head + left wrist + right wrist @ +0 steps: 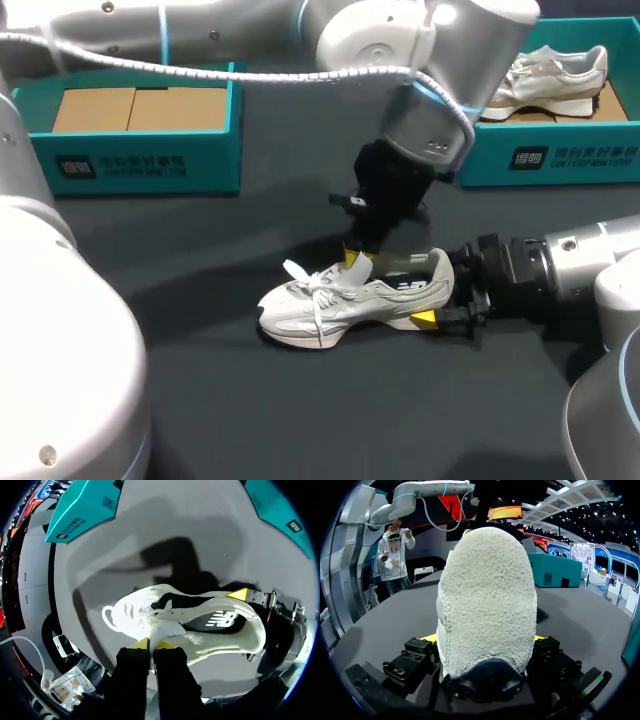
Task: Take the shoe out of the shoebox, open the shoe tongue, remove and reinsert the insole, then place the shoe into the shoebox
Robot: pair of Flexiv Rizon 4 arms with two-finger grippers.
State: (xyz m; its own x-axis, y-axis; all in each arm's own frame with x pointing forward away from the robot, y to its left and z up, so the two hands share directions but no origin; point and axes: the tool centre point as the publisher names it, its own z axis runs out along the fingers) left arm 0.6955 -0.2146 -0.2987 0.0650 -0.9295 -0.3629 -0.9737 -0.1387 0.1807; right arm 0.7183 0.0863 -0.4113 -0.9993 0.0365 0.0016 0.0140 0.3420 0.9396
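Two grippers on one shoe, and it sits out on the table, on its sole, toe toward my left, between the boxes. Why both arms?

One anchors, one works. The right gripper comes in flat from the right, and its yellow tips squeeze the heel from both sides. That clamp, I'd say, stops the shoe sliding or tipping.

And the other arm, reaching in past the middle?

That's the left gripper, dropped in from above over the laces. Its two tips are pinched nearly together, with a fold of the white tongue caught between them.

So we're at the tongue step?

That's my read: out of the box is done, the tongue is being opened. I can make out the insole in the dark mouth of the shoe.

What's the risk?

Thin fabric could slip out of that pinch. A hard pull would test the heel grip too.

Where does it end up?

Probably the left shoebox, which shows only its cardboard floor. The right shoebox already holds a second shoe.
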